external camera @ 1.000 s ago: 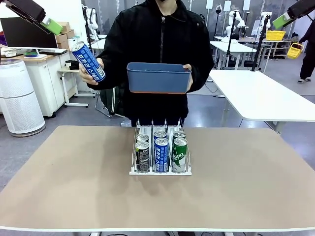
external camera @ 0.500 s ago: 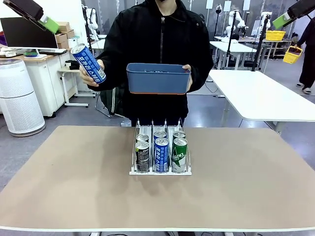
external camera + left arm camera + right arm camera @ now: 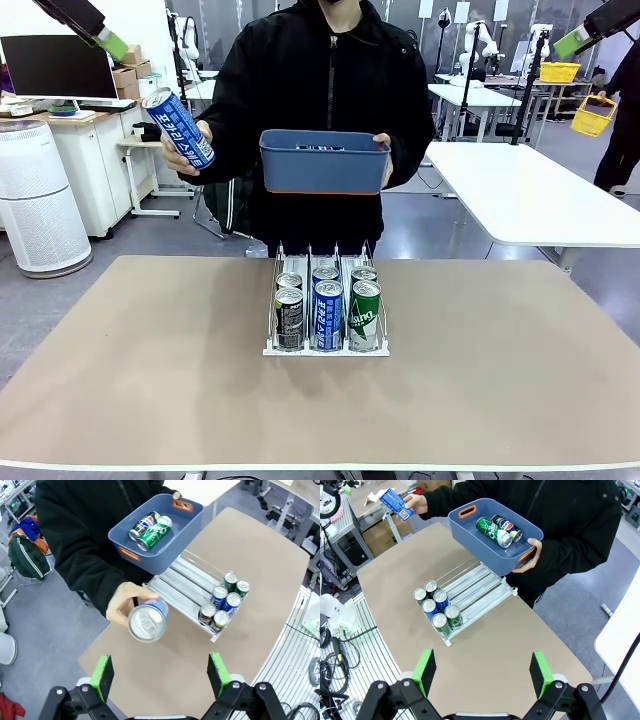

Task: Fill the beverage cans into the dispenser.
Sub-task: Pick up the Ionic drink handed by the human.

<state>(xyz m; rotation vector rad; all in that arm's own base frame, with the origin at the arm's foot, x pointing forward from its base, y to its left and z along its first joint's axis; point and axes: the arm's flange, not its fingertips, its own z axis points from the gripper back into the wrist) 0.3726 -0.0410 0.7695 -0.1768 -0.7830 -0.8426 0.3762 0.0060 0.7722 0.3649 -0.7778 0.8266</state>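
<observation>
The dispenser (image 3: 325, 352) stood at the middle of the desk (image 3: 130, 380), its low front lip toward the robot. Six beverage cans stood upright at its front end, two deep in each lane: black-grey cans (image 3: 289, 318) in the robot's left lane, blue cans (image 3: 328, 314) in the middle lane and green cans (image 3: 365, 315) in the right lane. The rear stretch of all three lanes was bare.

Behind the dispenser, at the far side of the desk, stood a person in a black jacket (image 3: 330, 90). One hand (image 3: 180, 155) held a blue can with white lettering (image 3: 178, 128) tilted in the air, above and off to the robot's left of the dispenser; in the left wrist view its silver top faced the camera. The person's other hand (image 3: 383, 160) gripped one end of a dark blue bin (image 3: 323, 160) at chest height. In the right wrist view a green can (image 3: 490, 530) and a dark can (image 3: 507, 527) lay on their sides in the bin, touching each other.

The left claw (image 3: 160, 672) hung high above the held can, spread wide with nothing between its green pads. The right claw (image 3: 482, 672), high over the desk, was likewise spread wide and held nothing.
</observation>
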